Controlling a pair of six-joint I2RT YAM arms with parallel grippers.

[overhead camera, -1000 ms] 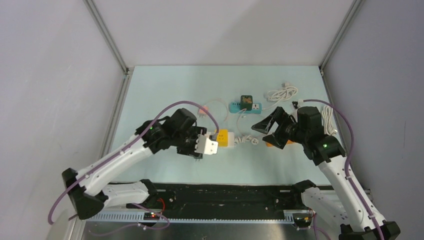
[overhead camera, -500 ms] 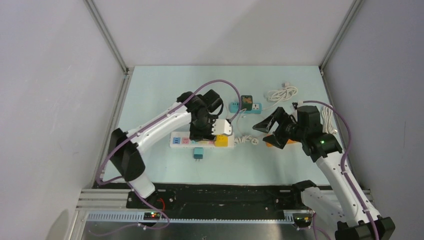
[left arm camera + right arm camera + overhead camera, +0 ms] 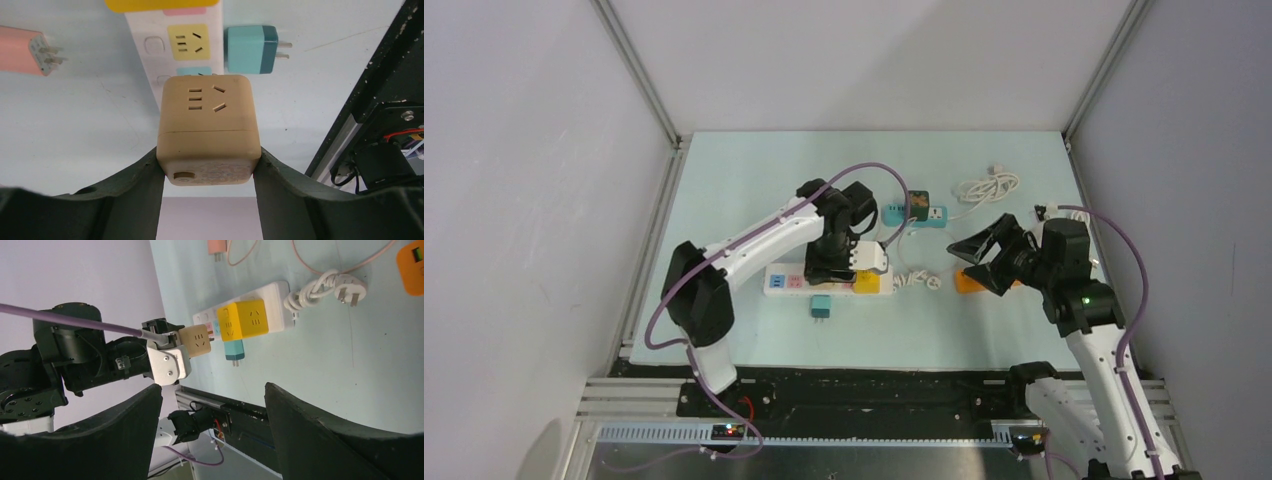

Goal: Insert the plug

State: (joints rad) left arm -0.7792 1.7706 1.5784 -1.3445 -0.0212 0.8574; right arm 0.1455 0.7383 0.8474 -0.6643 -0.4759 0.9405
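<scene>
My left gripper (image 3: 209, 160) is shut on a tan cube adapter (image 3: 209, 127) and holds it just above the white power strip (image 3: 175, 50), over its near sockets. In the top view the left gripper (image 3: 849, 268) hovers over the strip (image 3: 789, 282), beside a yellow cube (image 3: 867, 282) plugged into it. The right wrist view shows the tan cube (image 3: 197, 341) next to the yellow cube (image 3: 245, 319). My right gripper (image 3: 972, 262) is open and empty, raised to the right of the strip; its jaws (image 3: 214, 390) stand wide apart.
A teal plug (image 3: 821, 306) lies in front of the strip. A pink plug (image 3: 22, 50) lies behind it. The strip's white cord and plug (image 3: 919, 281) trail right. An orange adapter (image 3: 969, 282) sits under my right gripper. A teal strip (image 3: 914, 213) and white cables (image 3: 989, 187) lie at the back.
My left arm came down over the power strip with the tan cube in it and settled over the sockets. My right gripper drew back a little to the right.
</scene>
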